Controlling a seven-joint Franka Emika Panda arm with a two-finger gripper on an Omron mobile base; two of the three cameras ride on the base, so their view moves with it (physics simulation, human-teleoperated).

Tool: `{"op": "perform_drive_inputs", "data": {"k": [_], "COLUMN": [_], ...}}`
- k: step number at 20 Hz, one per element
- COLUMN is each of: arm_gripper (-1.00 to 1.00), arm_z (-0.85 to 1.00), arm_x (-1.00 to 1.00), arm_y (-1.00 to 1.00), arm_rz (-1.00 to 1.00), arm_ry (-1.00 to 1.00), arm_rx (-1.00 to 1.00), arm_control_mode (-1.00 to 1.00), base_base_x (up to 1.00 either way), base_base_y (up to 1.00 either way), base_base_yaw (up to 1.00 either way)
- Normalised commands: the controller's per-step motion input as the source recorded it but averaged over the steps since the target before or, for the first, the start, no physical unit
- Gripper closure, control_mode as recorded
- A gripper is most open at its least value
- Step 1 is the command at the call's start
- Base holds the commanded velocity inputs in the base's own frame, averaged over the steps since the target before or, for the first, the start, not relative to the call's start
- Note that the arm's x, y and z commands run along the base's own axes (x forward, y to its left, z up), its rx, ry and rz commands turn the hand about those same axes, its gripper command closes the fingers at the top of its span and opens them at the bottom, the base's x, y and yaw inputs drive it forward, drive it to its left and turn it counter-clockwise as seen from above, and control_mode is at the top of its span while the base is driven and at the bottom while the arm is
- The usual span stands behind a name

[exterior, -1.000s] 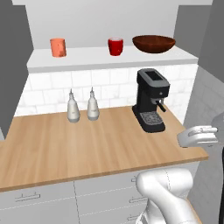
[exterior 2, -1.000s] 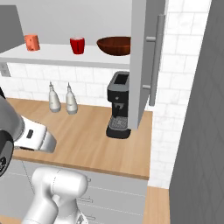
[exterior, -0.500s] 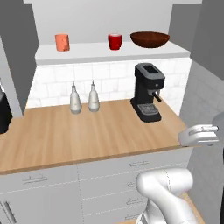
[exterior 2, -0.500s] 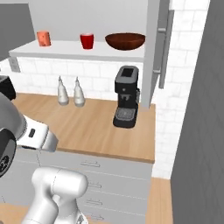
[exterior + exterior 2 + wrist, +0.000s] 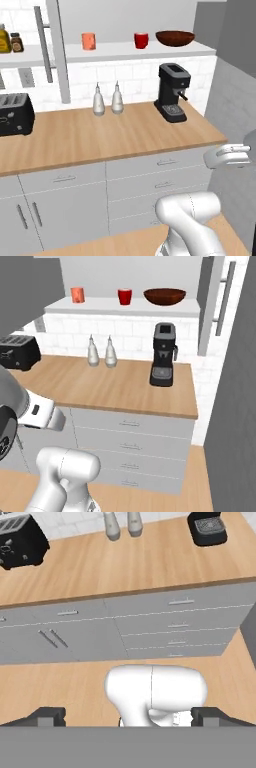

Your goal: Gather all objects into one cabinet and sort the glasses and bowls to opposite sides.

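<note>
While the gripper (image 5: 128, 718) hangs above counter height over the floor in front of the base cabinets, its two fingertips stand wide apart with nothing between them. Every task object sits high on the white shelf (image 5: 150, 50) inside the open wall cabinet.

- Left base view: salmon-orange tumbler (image 5: 88, 41) at about 11 o'clock on the shelf, red cup (image 5: 141, 40) near 12, dark brown bowl (image 5: 175, 37) at about 1 o'clock, rightmost. All three stand apart from one another, in a row along the shelf's length.
- Right base view: same row, tumbler (image 5: 77, 294), red cup (image 5: 124, 296), bowl (image 5: 164, 295), left to right.
- Grey cabinet door (image 5: 57, 47) swung open, with bar handle (image 5: 43, 44), left of the tumbler.
- Below the shelf on the wooden counter (image 5: 100, 137): two white shaker bottles (image 5: 107, 99), black coffee machine (image 5: 173, 92), black toaster (image 5: 15, 114). Not task items.
- Hand view looks down at counter and drawers; the shelf lies beyond its top edge, toward 12 o'clock.

Judgement: the row lies well above and ahead of the hand, but the coming move is the base driving on to the left, the arm staying folded. Cups and bowl already share one shelf, bowl at one end.
</note>
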Motion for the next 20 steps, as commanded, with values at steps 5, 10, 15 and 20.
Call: {"op": "perform_drive_inputs", "data": {"k": [5,10,15,20], "arm_gripper": [-1.00,-1.00,-1.00,-1.00], "arm_z": [0.00,0.00,0.00,0.00], "arm_x": [0.00,0.00,0.00,0.00], "arm_y": [0.00,0.00,0.00,0.00], "arm_rz": [0.00,0.00,0.00,0.00], "arm_ry": [0.00,0.00,0.00,0.00], "arm_rx": [0.00,0.00,0.00,0.00], "arm_control_mode": [1.00,1.00,1.00,1.00], "base_base_x": [-0.29,-0.01,0.00,0.00], "base_base_y": [0.64,0.57,0.68,0.81], "base_base_yaw": [-0.01,0.00,0.01,0.02]}}
